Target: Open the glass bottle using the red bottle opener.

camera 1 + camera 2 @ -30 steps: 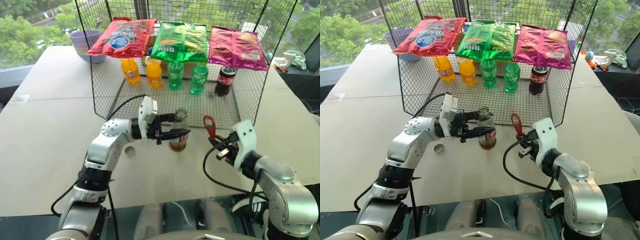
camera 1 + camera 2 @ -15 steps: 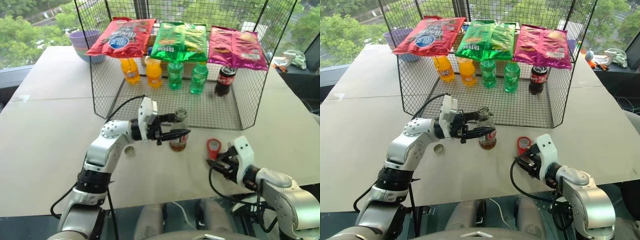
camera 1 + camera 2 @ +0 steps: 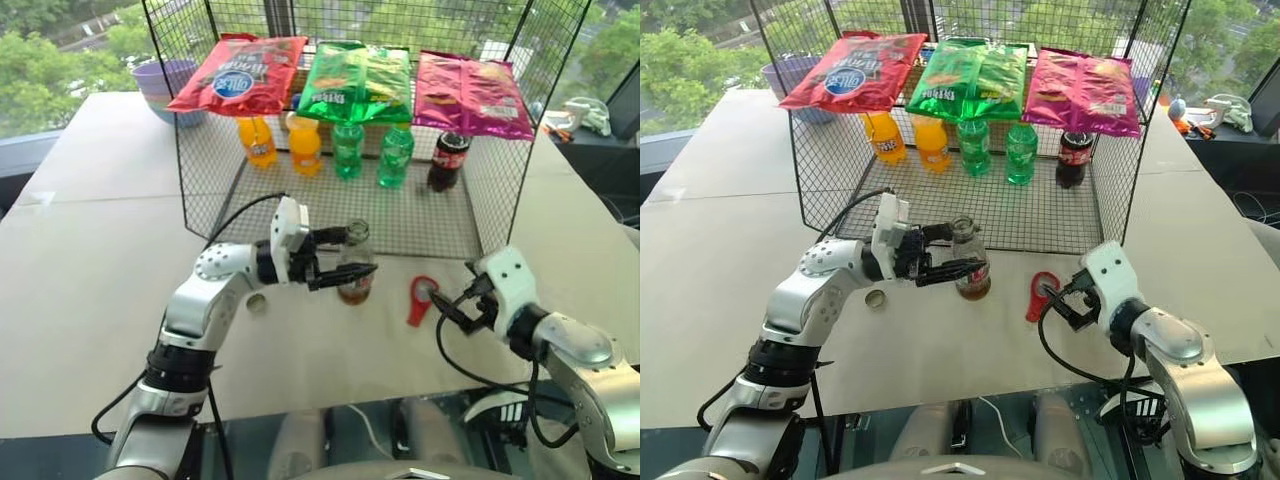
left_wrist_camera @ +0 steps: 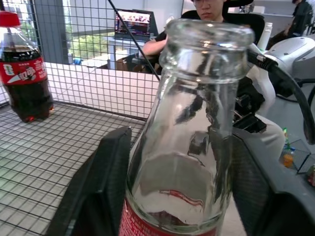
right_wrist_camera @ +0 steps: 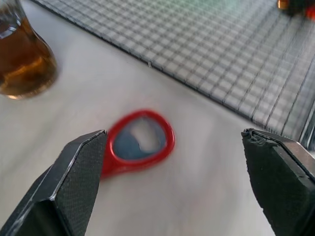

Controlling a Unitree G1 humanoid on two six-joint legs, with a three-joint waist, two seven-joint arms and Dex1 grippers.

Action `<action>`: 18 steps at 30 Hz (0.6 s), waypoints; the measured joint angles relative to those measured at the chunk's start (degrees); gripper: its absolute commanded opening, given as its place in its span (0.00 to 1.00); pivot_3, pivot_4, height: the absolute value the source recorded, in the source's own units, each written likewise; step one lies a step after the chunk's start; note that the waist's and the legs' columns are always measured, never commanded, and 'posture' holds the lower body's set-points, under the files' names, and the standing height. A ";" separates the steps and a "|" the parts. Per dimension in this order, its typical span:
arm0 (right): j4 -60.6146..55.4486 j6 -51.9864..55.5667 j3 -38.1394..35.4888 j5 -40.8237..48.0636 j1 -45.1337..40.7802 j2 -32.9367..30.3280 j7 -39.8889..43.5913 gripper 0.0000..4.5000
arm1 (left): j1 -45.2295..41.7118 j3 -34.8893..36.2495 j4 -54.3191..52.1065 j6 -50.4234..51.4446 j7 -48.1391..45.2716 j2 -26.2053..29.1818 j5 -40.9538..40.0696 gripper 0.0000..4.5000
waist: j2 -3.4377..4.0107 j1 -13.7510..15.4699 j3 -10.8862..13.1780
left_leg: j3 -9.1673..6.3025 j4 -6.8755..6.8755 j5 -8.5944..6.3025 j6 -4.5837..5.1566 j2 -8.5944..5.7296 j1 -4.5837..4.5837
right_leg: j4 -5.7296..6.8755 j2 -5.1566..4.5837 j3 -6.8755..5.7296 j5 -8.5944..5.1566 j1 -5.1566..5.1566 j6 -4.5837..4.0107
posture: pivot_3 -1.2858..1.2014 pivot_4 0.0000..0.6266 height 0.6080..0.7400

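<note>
The glass bottle (image 3: 355,272) stands upright on the white table just in front of the wire rack, with a little brown cola at its bottom. Its mouth (image 4: 209,34) is bare. My left gripper (image 3: 345,256) reaches in from the left and brackets the bottle at its shoulder. The red bottle opener (image 3: 420,298) lies flat on the table to the right of the bottle. My right gripper (image 3: 452,305) is just right of the opener, open, with the opener (image 5: 142,142) lying free between and beyond its fingers (image 5: 78,167).
A wire rack (image 3: 470,215) behind the bottle holds orange, green and cola bottles, with chip bags hanging above. A small round cap (image 3: 256,301) lies left of the bottle. A purple bowl (image 3: 165,80) sits far left. A person sits beyond the rack.
The right gripper lowered the red opener to the table, opened and drew back to the right. The opener now lies free. The left arm and the bottle stayed put.
</note>
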 measured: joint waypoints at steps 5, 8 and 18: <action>0.74 -3.55 1.28 0.07 -1.17 -0.77 -0.66 1.00 | 1.08 1.18 -1.85 0.85 0.00 0.77 -1.81 0.96 | 0.00 0.07 0.01 | -0.01 -0.01 0.00 0.00 0.00 -0.04 | -0.04 0.00 0.00 0.05 -0.01 -0.08 | 0.52 0.24 1.00; 1.43 -5.41 1.32 0.59 -1.40 -0.92 -0.73 1.00 | 2.21 2.20 -3.70 2.52 0.04 2.15 -3.45 0.96 | -0.01 0.06 0.01 | -0.01 -0.02 0.00 0.00 0.00 -0.05 | -0.04 0.00 0.00 0.05 -0.02 -0.08 | 0.52 0.24 1.00; 4.31 -19.59 -0.70 1.33 6.16 -3.02 1.03 1.00 | 14.07 13.61 -9.78 5.49 7.69 5.27 -7.87 0.96 | 0.01 0.08 0.03 | 0.01 -0.11 0.00 0.00 0.07 -0.05 | -0.13 -0.02 0.00 0.00 -0.04 0.00 | 0.52 0.24 1.00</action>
